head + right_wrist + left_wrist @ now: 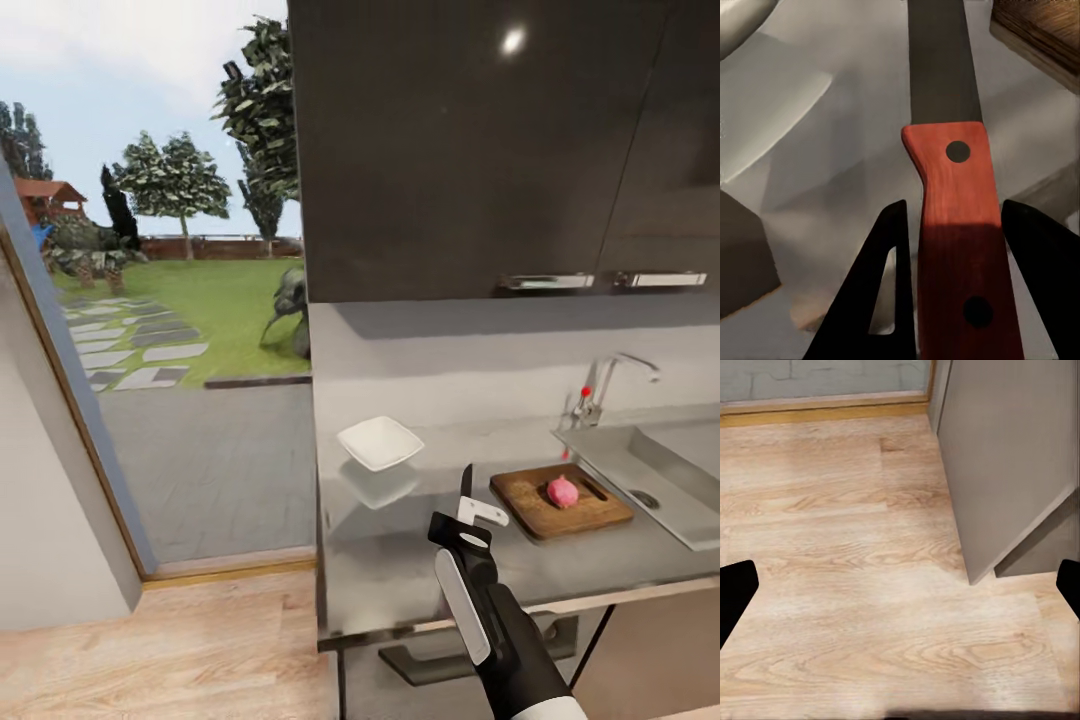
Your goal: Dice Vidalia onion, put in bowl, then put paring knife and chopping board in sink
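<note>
Right claw (470,520) has the paring knife (952,202); fingers sit close on either side of the red-orange handle, so closed on it, blade pointing out ahead, away from the robot; in the head view the dark blade tip pokes up just above the claw over the table (400,540). Reads as carrying the knife blade-forward so it can come down on the onion without regripping.

Vidalia onion (562,490) is whole, sitting on the chopping board (530,505), roughly mid-board; so the sink step looks done, dicing not started. Board lies on the table at about 2 o'clock from the claw, just beside the sink (640,460) and its left edge; tap (600,385) behind it at 12 from the board. Handy spot: short transfer from basin to board, and short again when board and knife go back in.

Bowl (380,442) is at about 10 o'clock from the claw, apart from the board; open table between them, claw hovering in that gap.

Left claw (900,585): two dark fingertips at opposite edges of its wrist view, wide apart, nothing between them, wooden floor (855,585) below; parked low out of the way, I'd say.

Next, by my read: swing the knife right toward the onion; risk is the round bulb rolling off the board under the first cut.
</note>
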